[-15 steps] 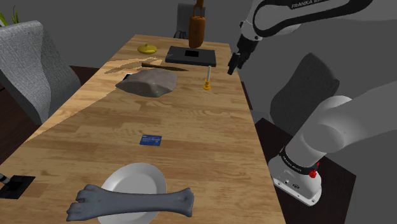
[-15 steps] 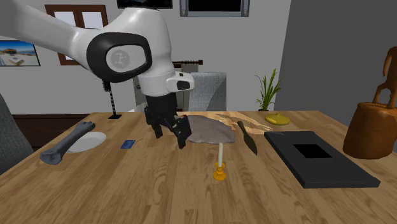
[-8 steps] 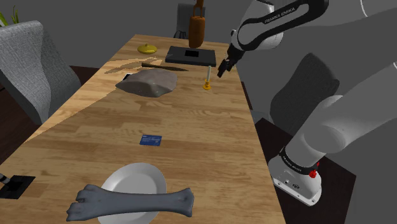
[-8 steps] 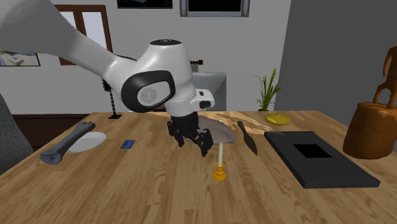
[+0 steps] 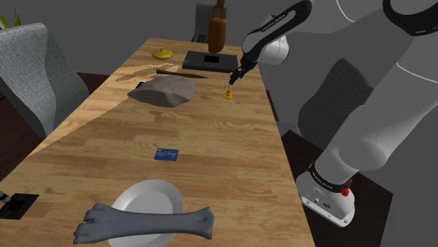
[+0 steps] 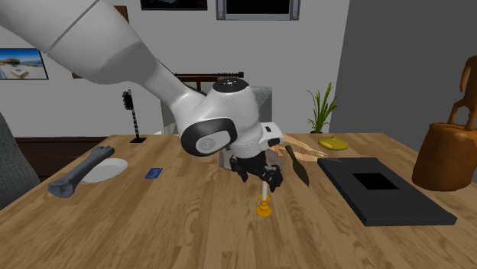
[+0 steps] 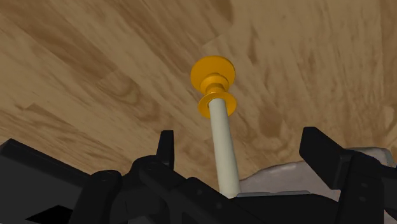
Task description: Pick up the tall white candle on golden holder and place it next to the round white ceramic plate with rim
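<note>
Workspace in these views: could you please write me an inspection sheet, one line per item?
Surface: wooden table.
Job's things: candle upright in golden holder; plate far from it, bone lying over it.
Clutter: grey lump, blue card, black slab, knife, yellow object, brown figure.
Gripper: open, fingers either side of candle, apparently not touching it.
Cables: nothing seen.
Surroundings: grey chair, plant, wall pictures.

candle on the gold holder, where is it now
In the shoulder view the candle stands upright near the far right edge of the table, right of the grey lump, before the black slab; the open fingers straddle it.
</note>
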`<state>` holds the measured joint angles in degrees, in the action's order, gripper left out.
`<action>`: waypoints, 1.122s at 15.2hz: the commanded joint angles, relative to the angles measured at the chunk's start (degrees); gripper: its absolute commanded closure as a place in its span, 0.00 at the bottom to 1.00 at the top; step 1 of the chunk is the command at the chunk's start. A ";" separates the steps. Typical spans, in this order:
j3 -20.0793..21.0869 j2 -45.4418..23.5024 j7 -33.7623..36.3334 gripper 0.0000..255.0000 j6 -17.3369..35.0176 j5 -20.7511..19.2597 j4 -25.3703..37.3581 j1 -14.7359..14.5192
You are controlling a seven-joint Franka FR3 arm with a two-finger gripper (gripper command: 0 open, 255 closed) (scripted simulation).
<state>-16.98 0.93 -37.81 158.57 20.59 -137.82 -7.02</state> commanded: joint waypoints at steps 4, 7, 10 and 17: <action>0.69 -5.27 -5.48 0.00 2.88 6.86 2.39 -0.25; 1.78 -8.52 -8.49 0.00 4.37 10.85 3.77 0.11; 1.88 -8.52 -8.47 0.00 4.38 10.82 3.77 0.21; 1.88 -8.51 -8.46 1.00 4.37 10.80 3.77 0.21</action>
<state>-15.10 -7.58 -46.27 162.94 31.39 -134.05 -6.81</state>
